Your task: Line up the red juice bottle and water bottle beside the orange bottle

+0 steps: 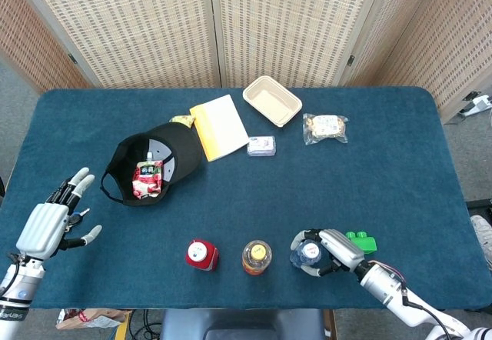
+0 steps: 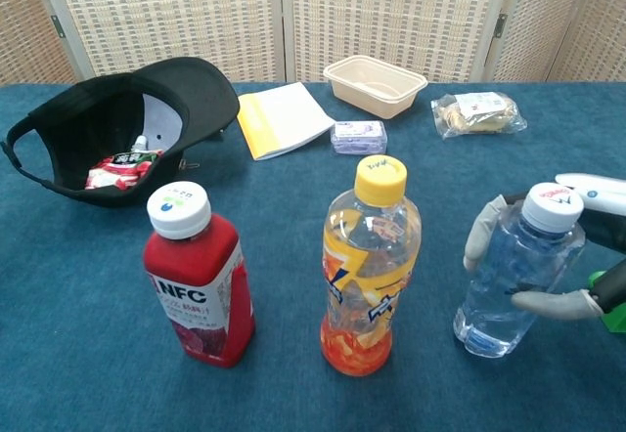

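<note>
The red juice bottle [image 2: 200,280] [image 1: 201,254] with a white cap stands upright near the table's front edge. To its right stands the orange bottle [image 2: 370,266] [image 1: 257,256] with a yellow cap. Further right, the clear water bottle [image 2: 516,274] [image 1: 307,254] stands on the cloth, roughly in a row with the other two. My right hand [image 2: 577,256] [image 1: 332,249] grips the water bottle, fingers wrapped round its body. My left hand [image 1: 48,223] hovers open at the table's left edge, far from the bottles.
A black cap [image 1: 150,161] holding a red pouch [image 1: 147,178] lies behind the bottles. Further back are a yellow-edged notebook [image 1: 218,126], a beige tray [image 1: 271,100], a small packet [image 1: 261,146] and a snack bag [image 1: 325,127]. A green block [image 1: 360,241] sits by my right hand.
</note>
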`<state>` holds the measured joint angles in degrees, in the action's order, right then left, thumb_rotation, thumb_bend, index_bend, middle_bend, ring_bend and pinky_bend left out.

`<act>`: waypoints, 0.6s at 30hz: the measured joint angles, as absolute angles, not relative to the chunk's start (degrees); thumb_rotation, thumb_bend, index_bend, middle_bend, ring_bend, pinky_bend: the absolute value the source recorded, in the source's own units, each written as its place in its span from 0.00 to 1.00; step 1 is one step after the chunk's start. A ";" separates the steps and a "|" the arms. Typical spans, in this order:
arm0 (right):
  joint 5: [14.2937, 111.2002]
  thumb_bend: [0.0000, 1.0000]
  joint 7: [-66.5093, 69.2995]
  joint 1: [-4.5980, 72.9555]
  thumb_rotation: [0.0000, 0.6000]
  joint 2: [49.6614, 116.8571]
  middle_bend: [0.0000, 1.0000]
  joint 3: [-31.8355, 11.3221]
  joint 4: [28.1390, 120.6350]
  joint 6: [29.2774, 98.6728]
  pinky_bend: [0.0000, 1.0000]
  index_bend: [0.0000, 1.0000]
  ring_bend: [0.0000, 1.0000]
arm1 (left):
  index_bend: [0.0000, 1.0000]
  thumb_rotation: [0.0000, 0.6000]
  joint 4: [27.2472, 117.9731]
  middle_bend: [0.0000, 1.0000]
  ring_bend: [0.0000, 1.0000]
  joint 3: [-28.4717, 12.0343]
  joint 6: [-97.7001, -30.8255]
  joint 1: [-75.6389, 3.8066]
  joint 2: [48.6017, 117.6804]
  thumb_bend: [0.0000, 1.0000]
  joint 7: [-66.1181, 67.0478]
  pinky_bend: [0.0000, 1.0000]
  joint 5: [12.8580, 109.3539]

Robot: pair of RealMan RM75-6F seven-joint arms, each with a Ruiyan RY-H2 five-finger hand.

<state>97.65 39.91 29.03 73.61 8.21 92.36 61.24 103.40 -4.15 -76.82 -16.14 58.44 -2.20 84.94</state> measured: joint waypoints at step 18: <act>97.65 0.16 37.71 29.02 1.00 72.15 0.19 8.18 92.89 63.04 0.22 0.14 0.11 | 0.01 1.00 102.74 0.00 0.02 -4.23 -77.45 -15.60 58.38 0.22 -2.78 0.17 85.17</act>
